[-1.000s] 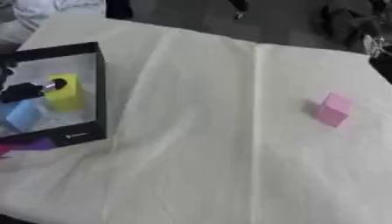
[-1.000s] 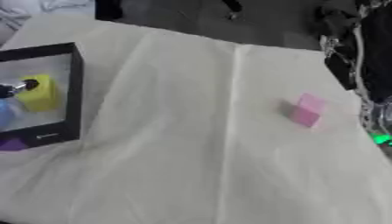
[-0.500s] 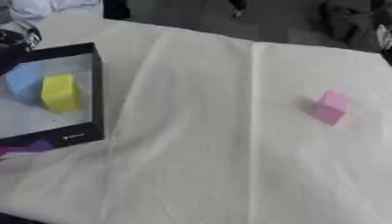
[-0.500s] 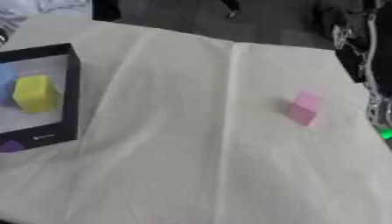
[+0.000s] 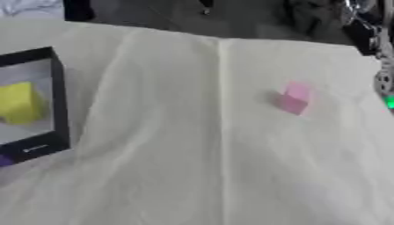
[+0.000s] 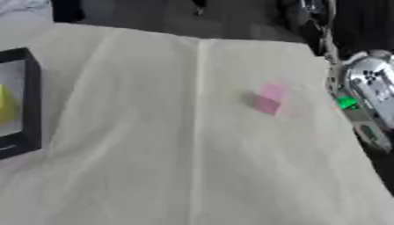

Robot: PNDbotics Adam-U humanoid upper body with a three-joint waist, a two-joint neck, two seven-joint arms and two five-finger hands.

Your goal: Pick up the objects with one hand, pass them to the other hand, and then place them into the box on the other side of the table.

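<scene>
Pink and alone, a small block (image 5: 293, 98) sat on the right half of the cloth-covered tabletop (image 5: 200, 167), well apart from the black-walled box (image 5: 55, 94) at the left edge. A yellow block (image 5: 18, 104) already lay inside that box, and a scrap of purple (image 5: 5, 161) showed just outside its near corner. The right hand could be made out in both views. At the right edge of the right eye view stood a silver-and-black part of the robot's right arm (image 6: 371, 85) with a green light (image 6: 346, 103) beside it, but the fingers showed only in part, so whether they were spread or closed could not be told. By the look of it, the job was partly done: at least one block was boxed, while the pink one had yet to be lifted, handed over and carried across.
</scene>
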